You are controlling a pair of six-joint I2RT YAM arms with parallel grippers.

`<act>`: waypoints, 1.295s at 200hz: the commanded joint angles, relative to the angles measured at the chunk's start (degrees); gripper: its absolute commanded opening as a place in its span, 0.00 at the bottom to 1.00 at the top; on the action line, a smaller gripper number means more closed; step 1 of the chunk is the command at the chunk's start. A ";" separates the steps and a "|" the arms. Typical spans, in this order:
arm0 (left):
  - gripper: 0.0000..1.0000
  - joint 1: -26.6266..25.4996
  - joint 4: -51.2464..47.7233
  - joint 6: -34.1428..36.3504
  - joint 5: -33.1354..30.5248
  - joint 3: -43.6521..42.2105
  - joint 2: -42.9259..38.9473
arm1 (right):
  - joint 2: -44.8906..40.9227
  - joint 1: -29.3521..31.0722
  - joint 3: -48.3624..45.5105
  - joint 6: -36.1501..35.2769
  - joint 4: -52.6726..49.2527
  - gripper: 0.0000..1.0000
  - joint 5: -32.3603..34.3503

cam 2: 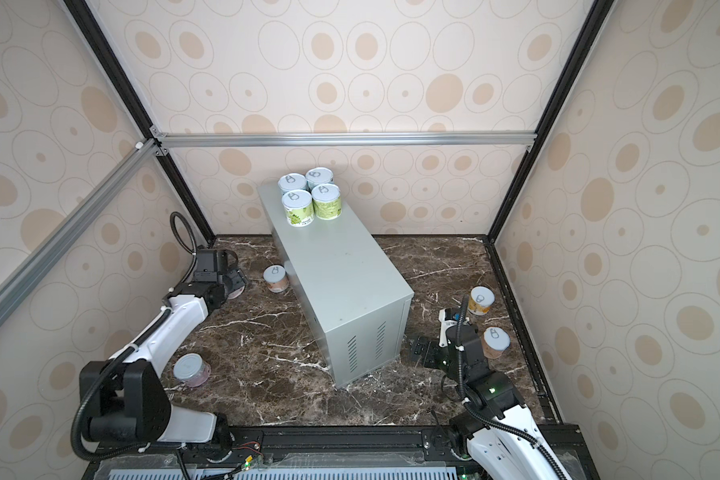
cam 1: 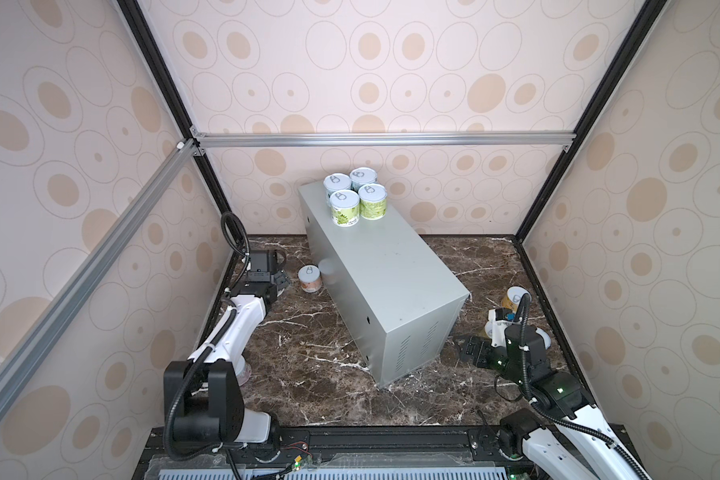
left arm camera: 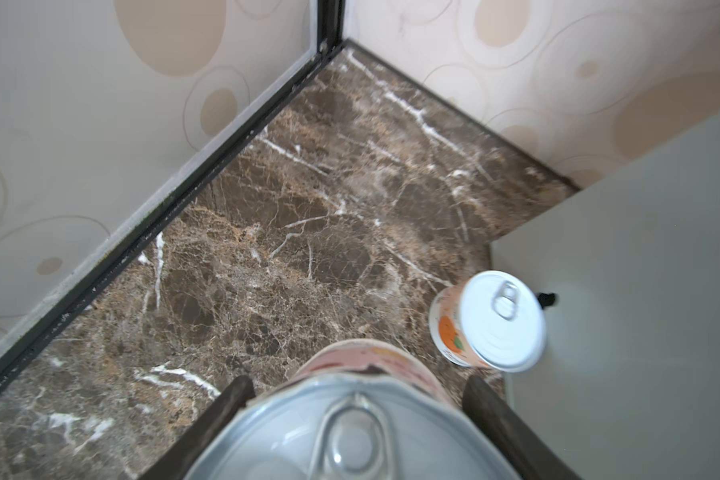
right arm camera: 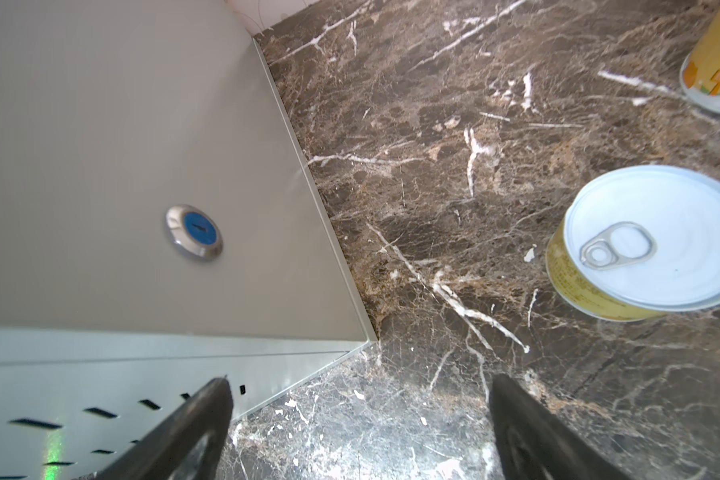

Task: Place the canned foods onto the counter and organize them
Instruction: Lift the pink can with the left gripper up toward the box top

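Note:
The counter [cam 1: 385, 266] [cam 2: 344, 270] is a light-grey metal box standing on the marble, with several green and teal cans [cam 1: 356, 197] [cam 2: 310, 195] at its far end. My left gripper [left arm camera: 358, 382] [cam 2: 235, 286] is shut on a pink-labelled can [left arm camera: 366, 361] low by the left wall. An orange can [left arm camera: 491, 320] [cam 1: 309, 278] stands beside it against the counter's side. My right gripper [right arm camera: 360, 386] [cam 2: 420, 351] hangs open and empty over the marble by the counter's near right corner. A yellow can [right arm camera: 649, 241] stands close to it.
More cans stand on the marble: a yellow-orange one [cam 2: 481, 300] [right arm camera: 715, 62] and a brownish one [cam 2: 495, 343] near the right wall, and a pink one [cam 2: 190, 369] by the left arm's base. Walls enclose three sides.

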 commanded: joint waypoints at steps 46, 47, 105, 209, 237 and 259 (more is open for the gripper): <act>0.58 -1.72 -10.04 6.09 6.83 10.27 -10.40 | 3.62 0.15 4.99 -0.32 -1.90 0.99 -1.95; 0.58 -1.80 -10.23 6.16 6.91 10.49 -10.46 | 3.66 0.15 5.09 -0.35 -1.90 0.99 -1.94; 0.58 -8.94 -15.69 8.42 7.38 22.92 -10.92 | 3.62 0.16 5.79 -0.84 -4.44 0.99 -1.18; 0.57 -30.88 -27.49 11.86 -3.92 47.93 0.75 | -1.06 0.15 4.37 -0.48 -7.71 0.99 -1.14; 0.56 -34.64 -30.51 13.06 -6.61 52.95 4.43 | -1.23 0.19 4.72 -0.41 -7.92 0.99 -1.43; 0.56 -36.55 -32.33 13.86 -7.38 56.74 7.44 | -1.41 0.22 4.45 0.31 -7.01 0.99 -1.93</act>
